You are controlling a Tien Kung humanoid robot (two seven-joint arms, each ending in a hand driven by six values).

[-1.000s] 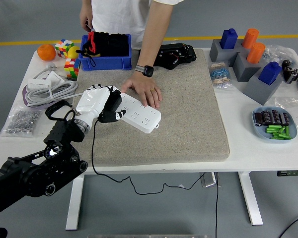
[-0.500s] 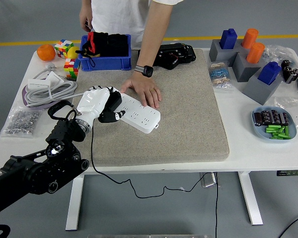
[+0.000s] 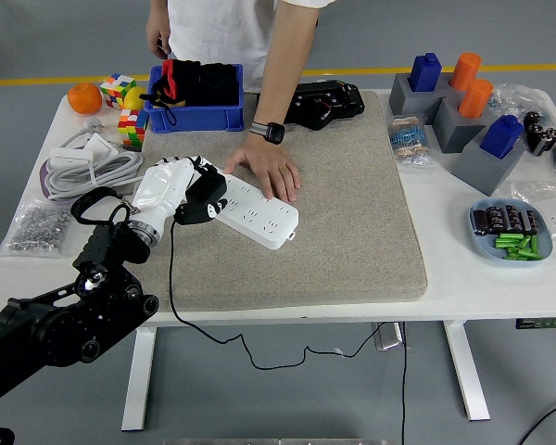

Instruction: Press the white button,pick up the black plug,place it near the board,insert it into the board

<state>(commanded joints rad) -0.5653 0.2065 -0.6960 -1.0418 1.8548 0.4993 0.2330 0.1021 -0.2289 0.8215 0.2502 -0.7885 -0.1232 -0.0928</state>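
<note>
A white power strip lies slantwise on a beige mat covering the middle of a white table. The robot's left hand comes in from the lower left, its black fingers open around a black plug at the strip's left end. A thin black cord trails from the plug over the table's near edge. The right arm is not visible. A person stands at the far side, one hand flat on the strip's far edge, steadying it.

Likely risks: the plug may meet the strip at an angle and miss its socket, since the prongs are hidden under the hand. A sideways push could slide the strip on the mat if the person lets go. The robot's fingers work close to the person's hand and could bump it. The hanging cord could snag and tug the plug off line.

Counted: two strips, one plug, one robot hand, one blue bin, one orange, two puzzle cubes, two orange cylinders, two blue blocks, one blue dish.
</note>
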